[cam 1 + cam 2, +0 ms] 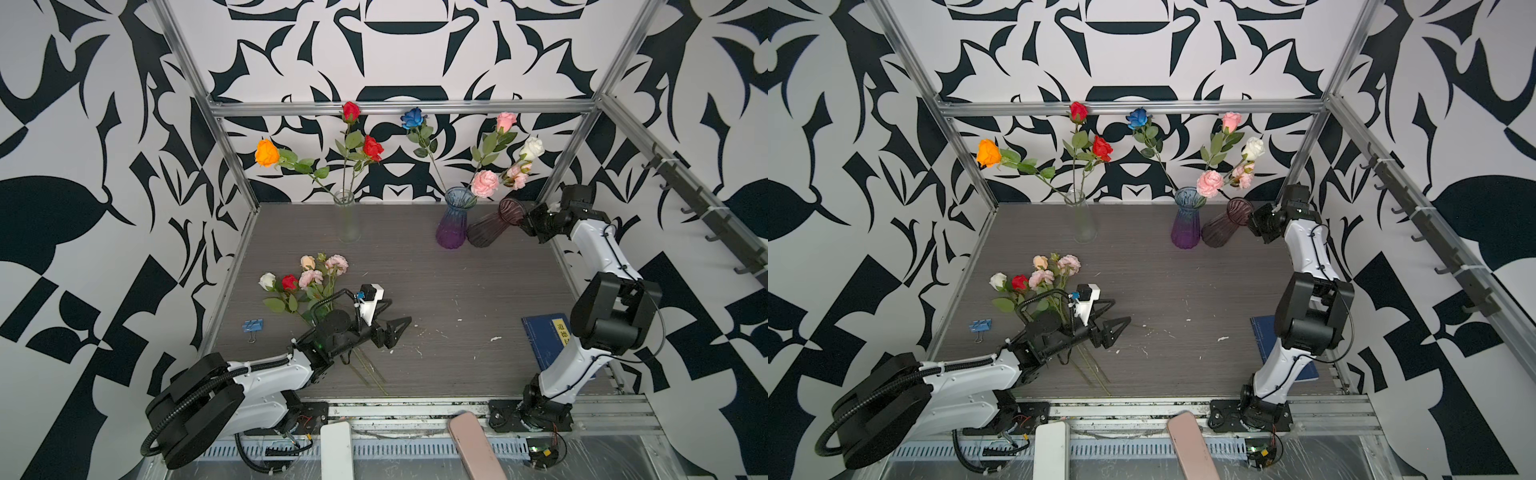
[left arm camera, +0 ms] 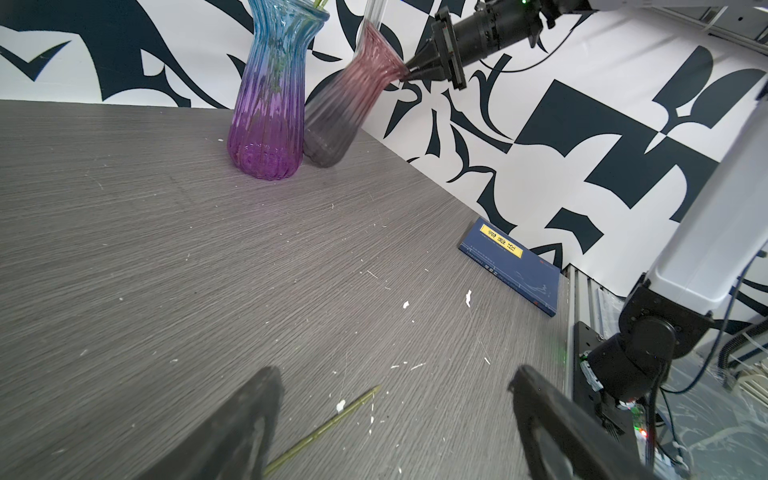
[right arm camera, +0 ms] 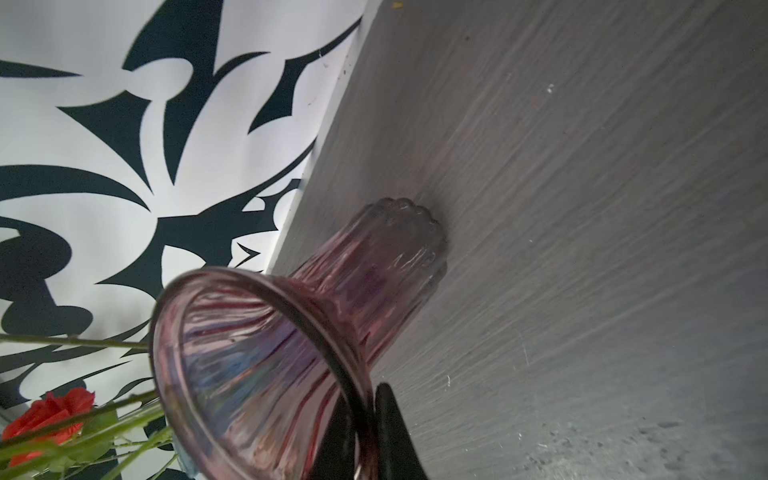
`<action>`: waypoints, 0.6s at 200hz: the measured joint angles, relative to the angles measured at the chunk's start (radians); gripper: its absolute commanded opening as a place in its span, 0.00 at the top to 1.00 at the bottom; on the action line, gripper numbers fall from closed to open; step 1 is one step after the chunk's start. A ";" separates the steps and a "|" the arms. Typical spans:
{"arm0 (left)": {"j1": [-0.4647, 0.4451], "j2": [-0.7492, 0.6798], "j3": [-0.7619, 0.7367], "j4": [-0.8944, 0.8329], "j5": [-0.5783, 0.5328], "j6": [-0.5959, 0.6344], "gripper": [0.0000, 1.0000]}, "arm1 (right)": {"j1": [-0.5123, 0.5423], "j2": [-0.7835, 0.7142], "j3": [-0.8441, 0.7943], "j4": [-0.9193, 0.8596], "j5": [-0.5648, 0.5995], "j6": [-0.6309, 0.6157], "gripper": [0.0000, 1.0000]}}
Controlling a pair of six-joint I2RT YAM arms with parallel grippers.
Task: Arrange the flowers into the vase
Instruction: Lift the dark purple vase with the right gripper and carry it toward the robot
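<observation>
Right gripper (image 2: 405, 75) has its jaws clamped on the rim of the smoky plum vase (image 1: 488, 230). That one tilts away from the blue-purple vase (image 1: 452, 224) just beside it, which holds pink, white and blue blooms (image 1: 484, 183).

Left gripper (image 1: 397, 312) has its jaws gaping wide over the stem ends of loose flowers (image 1: 309, 276) lying on the tabletop (image 1: 415, 270), well apart from that vase.

The blue book (image 2: 513, 266) has a yellow label (image 2: 500, 244) that reads 道德经.

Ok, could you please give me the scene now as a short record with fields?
left gripper: open, over a stem
right gripper: shut on maroon vase rim
maroon vase: tilted, empty, beside blue vase
blue vase: upright, holds flowers
clear vase: upright, three roses
loose flowers: lying on table, left side
other: book, clip
</observation>
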 measured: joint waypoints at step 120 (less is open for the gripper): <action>0.000 0.021 0.000 0.003 0.003 -0.020 0.11 | 0.328 -0.911 -0.556 -0.272 0.144 0.006 1.00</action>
